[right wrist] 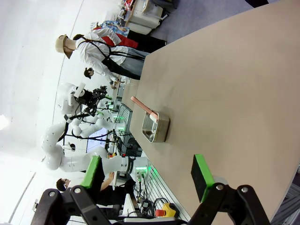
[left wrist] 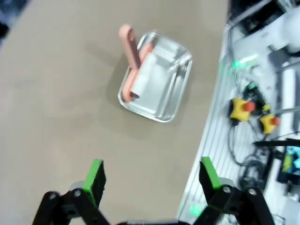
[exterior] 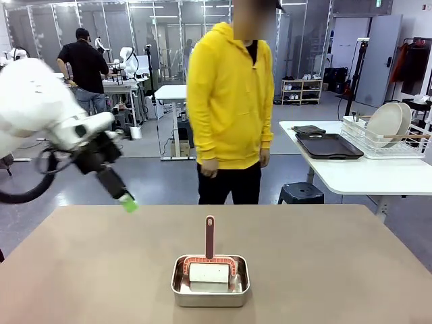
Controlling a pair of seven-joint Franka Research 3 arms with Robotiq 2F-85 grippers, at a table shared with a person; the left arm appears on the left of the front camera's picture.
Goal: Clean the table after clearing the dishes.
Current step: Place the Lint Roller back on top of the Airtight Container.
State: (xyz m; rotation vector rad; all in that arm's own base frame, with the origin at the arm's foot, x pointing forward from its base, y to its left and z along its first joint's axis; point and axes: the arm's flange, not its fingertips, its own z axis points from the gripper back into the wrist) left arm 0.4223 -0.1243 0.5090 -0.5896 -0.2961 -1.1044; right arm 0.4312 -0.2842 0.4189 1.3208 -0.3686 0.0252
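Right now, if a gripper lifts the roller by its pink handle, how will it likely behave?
The roller lies loose in the steel pan, so it probably lifts free. Its thin upright handle may pivot in a pinch. The shiny pan looks light and could slide.

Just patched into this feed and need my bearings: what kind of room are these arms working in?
Most likely a robotics lab or data-collection hall, not a dining room. Other white robot arms stand at tables behind the person, glass partitions divide the floor, and a dish rack sits on a white side table.
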